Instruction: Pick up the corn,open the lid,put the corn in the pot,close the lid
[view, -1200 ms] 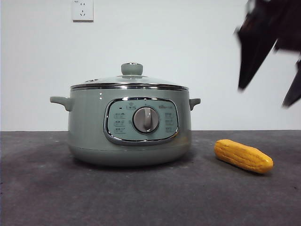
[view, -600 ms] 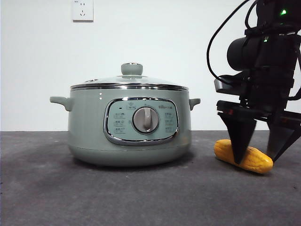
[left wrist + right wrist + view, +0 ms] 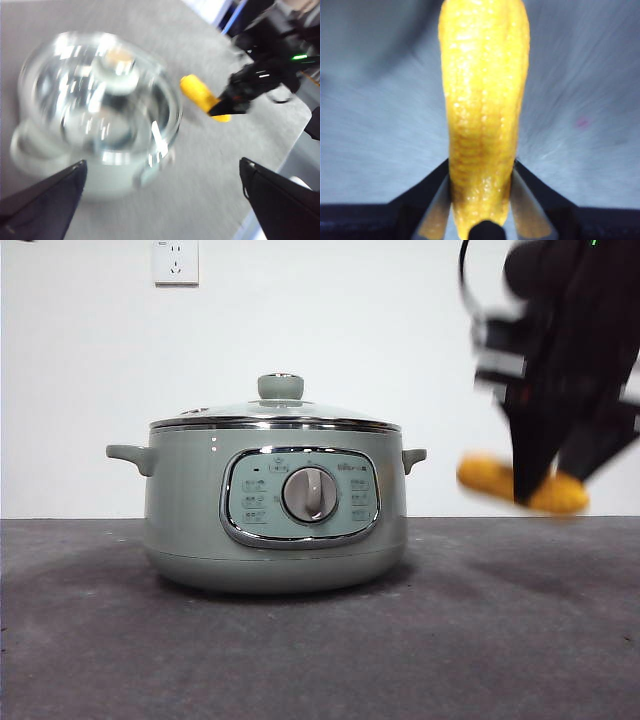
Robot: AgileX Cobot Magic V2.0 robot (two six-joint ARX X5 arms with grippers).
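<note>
Right gripper (image 3: pixel 481 200) clamps the ridged yellow-orange corn cob (image 3: pixel 488 478) clear above the grey table (image 3: pixel 300 650). Left gripper (image 3: pixel 160 200) gapes wide above the domed glass lid (image 3: pixel 100 95), seated on the round sage-green pot (image 3: pixel 275 510).

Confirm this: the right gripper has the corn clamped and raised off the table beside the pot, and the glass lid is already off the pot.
Wrong on one point: the glass lid sits on the pot, as the front view shows. The rest holds: the right gripper has the corn clamped and raised off the table beside the pot.
</note>
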